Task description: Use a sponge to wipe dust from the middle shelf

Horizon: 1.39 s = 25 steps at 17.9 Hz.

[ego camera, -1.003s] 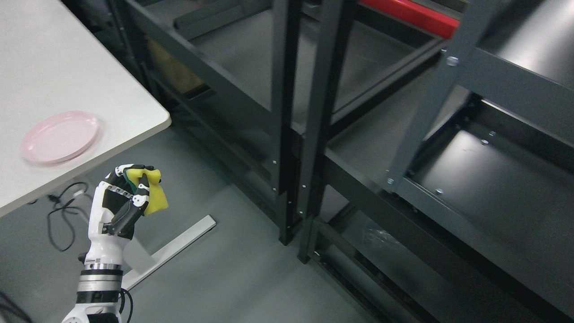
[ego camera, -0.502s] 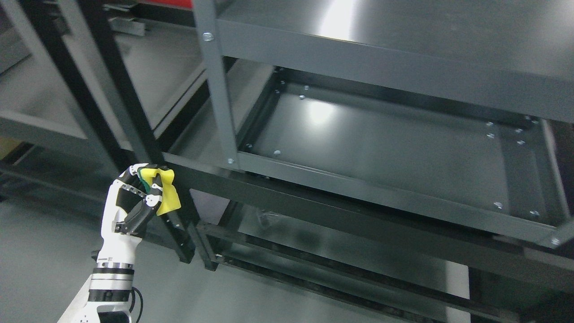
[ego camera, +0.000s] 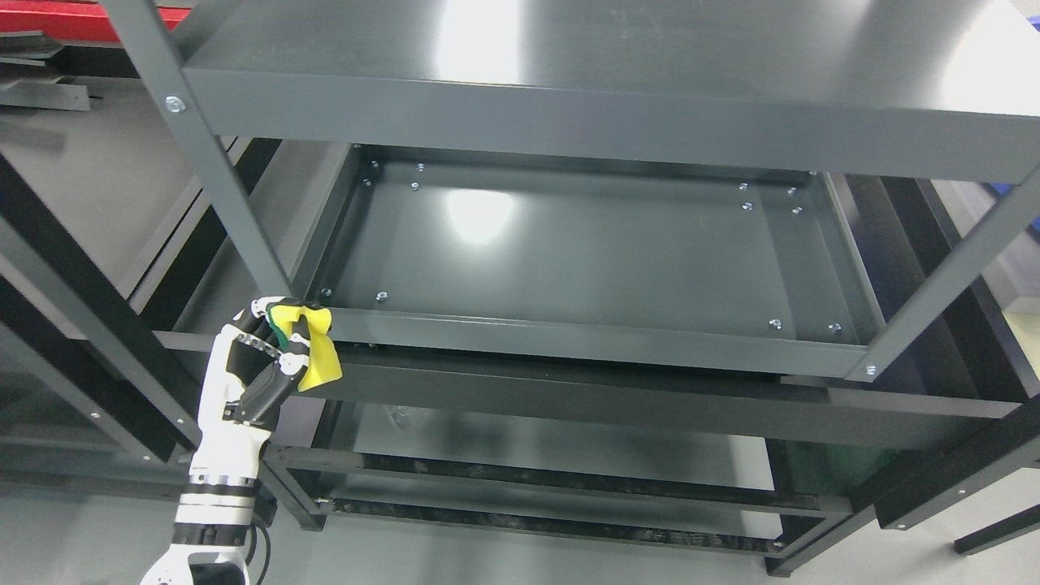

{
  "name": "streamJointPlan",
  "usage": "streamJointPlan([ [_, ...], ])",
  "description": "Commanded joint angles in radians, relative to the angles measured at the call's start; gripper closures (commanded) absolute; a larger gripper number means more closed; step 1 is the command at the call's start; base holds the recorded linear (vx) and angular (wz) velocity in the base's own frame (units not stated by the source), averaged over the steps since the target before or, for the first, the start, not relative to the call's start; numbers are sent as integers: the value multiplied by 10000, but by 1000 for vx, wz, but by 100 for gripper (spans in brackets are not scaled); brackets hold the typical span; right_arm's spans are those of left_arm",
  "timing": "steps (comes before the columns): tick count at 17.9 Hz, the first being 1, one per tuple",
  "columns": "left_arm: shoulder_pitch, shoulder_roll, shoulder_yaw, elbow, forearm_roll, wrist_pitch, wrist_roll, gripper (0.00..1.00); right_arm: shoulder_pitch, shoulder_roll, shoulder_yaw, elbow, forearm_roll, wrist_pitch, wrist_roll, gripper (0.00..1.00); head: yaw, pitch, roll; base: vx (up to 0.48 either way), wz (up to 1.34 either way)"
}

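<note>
left hand [ego camera: 260, 366]: white and black, wrist upright at lower left, fingers [ego camera: 286, 357] curled tight round the sponge.
sponge [ego camera: 313, 357]: yellow foam with a green scrub side, squashed in the grip; likely light, soft, springy; hold across the middle, flat face free for wiping.
sponge place: just beside the middle shelf's front left corner, outside the rim.
middle shelf [ego camera: 585, 244]: dark grey metal tray, glossy, raised lip, bolt heads in the corners; probably slick.
top shelf [ego camera: 617, 114]: same metal, overhangs.
</note>
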Motion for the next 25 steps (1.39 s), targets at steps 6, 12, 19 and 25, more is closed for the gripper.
streamJointPlan([
  [6,-61,278,-360,-12,-16,-5,18,93,2,-175,-2,-175,0,0,-1,0,0,0,0,0,-5],
  [12,-137,263,-437,-12,-16,10,3,92,2,-175,-2,-175,0,0,-1,0,0,0,0,-2,16],
  [19,-245,263,-483,-12,-16,10,18,91,2,-175,-2,-175,0,0,-1,0,0,0,0,0,0],
  [25,-260,263,-498,-12,-16,10,18,91,2,-175,-2,-175,0,0,-1,0,0,0,0,0,0],
])
